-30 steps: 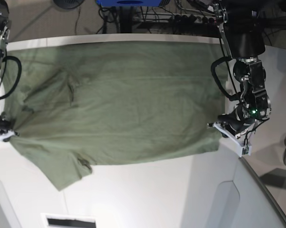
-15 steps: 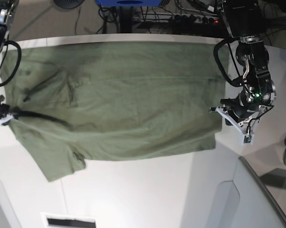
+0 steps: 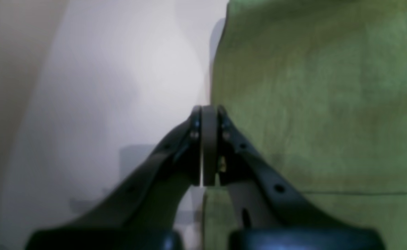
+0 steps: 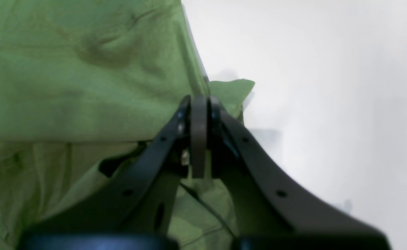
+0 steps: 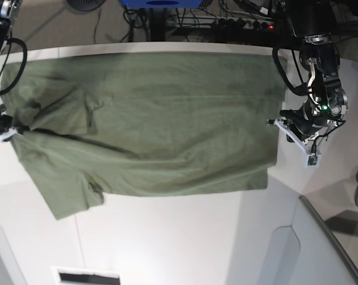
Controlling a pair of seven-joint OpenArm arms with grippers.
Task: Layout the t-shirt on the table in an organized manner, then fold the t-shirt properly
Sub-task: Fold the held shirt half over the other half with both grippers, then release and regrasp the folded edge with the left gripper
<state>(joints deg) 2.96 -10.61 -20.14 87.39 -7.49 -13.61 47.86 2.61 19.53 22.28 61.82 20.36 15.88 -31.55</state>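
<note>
The olive-green t-shirt (image 5: 155,124) lies spread across the white table (image 5: 179,243), stretched between my two grippers, with one sleeve hanging toward the front left. My left gripper (image 5: 281,126) is shut on the shirt's right edge. In the left wrist view its jaws (image 3: 205,114) are pressed together at the cloth's edge (image 3: 328,104). My right gripper (image 5: 5,132) is shut on the shirt's left edge. In the right wrist view its jaws (image 4: 199,104) pinch bunched cloth (image 4: 67,86), and a small flap pokes out beside them.
A grey-white angled panel (image 5: 297,249) stands at the front right. Cables and a power strip (image 5: 226,24) lie beyond the table's far edge. A dark slot (image 5: 86,276) sits at the front left. Bare table (image 4: 328,86) lies outside each gripper.
Both grippers have moved toward the far edge and dragged the shirt with them. The shirt's front edge and its hanging sleeve have shifted back, and the cloth is stretched flatter.
</note>
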